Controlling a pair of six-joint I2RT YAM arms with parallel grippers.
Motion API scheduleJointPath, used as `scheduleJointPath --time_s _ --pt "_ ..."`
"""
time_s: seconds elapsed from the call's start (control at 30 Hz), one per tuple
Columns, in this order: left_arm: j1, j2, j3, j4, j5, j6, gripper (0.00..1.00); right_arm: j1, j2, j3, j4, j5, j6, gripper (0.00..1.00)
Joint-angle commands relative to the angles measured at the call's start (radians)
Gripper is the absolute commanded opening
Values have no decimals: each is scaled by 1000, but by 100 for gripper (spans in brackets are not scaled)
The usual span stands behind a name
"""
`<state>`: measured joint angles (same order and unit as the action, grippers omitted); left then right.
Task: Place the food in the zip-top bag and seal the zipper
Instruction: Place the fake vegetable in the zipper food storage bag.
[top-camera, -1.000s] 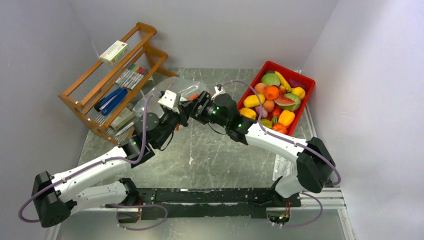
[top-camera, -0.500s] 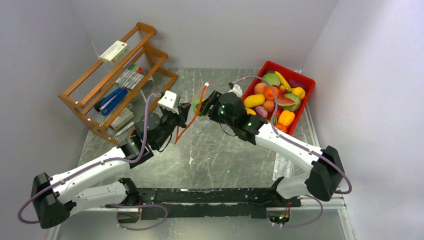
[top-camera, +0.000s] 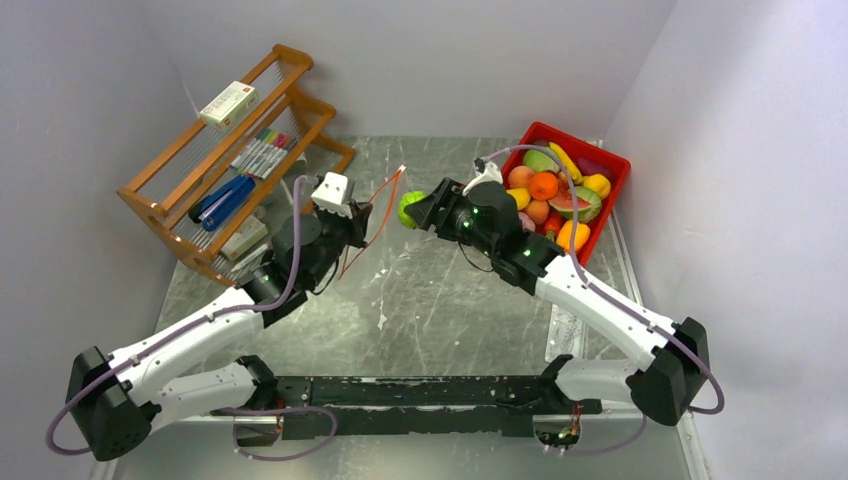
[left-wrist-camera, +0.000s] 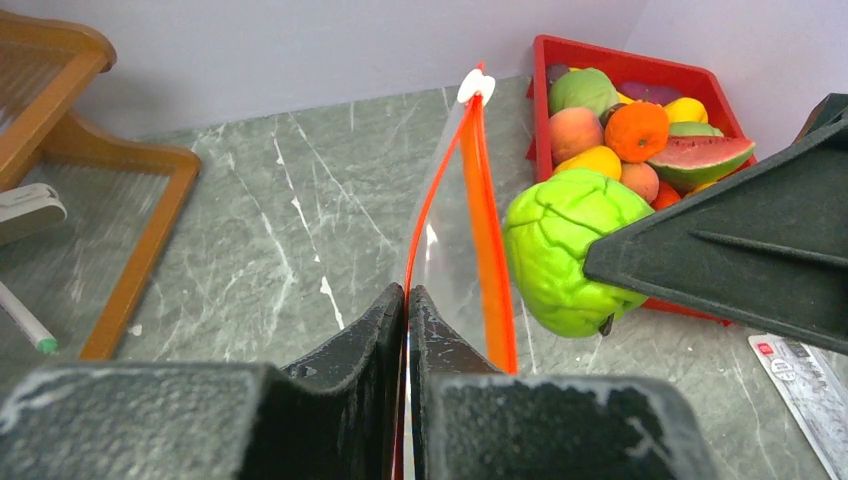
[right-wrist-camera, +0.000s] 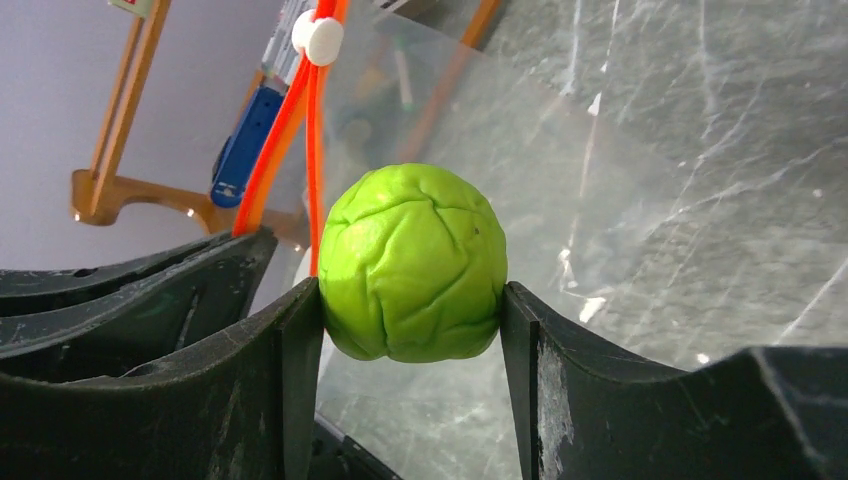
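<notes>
My left gripper (left-wrist-camera: 405, 295) is shut on one lip of the clear zip-top bag (left-wrist-camera: 450, 240), holding it up edge-on above the table. The orange-red zipper (left-wrist-camera: 485, 220) runs up to a white slider (left-wrist-camera: 476, 85), and the two lips stand slightly apart. My right gripper (right-wrist-camera: 410, 300) is shut on a round, wrinkled green piece of food (right-wrist-camera: 412, 262), held just right of the bag's mouth (top-camera: 388, 195), outside it. From above, the green food (top-camera: 409, 209) sits between both grippers. More food lies in the red bin (top-camera: 610, 165).
A wooden rack (top-camera: 225, 170) with pens, a box and tools stands at the back left. The red bin (left-wrist-camera: 640, 65) sits at the back right by the wall. A printed card (top-camera: 560, 330) lies flat on the table at the right.
The right arm has drawn back to the right with the green food, away from the left gripper. The bag has swung from spread open to edge-on, and the left gripper has shifted slightly left.
</notes>
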<state>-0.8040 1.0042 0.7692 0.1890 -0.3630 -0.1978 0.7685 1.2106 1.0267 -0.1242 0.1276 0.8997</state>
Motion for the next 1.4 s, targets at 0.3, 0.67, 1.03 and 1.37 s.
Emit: scheduleJointPath --time_s 0.3,0.67,1.03,1.37 --pt "9 55 68 137 -6 439 7 -35 6 107 79 -169 -63 33" --pt "0 76 94 190 52 533 7 -104 179 -8 658 -591 356 32" --pt "-1 -30 37 197 201 248 7 -103 363 -71 844 -618 534 31" --pt "0 -14 -48 197 186 209 7 -99 295 -103 914 -585 512 31"
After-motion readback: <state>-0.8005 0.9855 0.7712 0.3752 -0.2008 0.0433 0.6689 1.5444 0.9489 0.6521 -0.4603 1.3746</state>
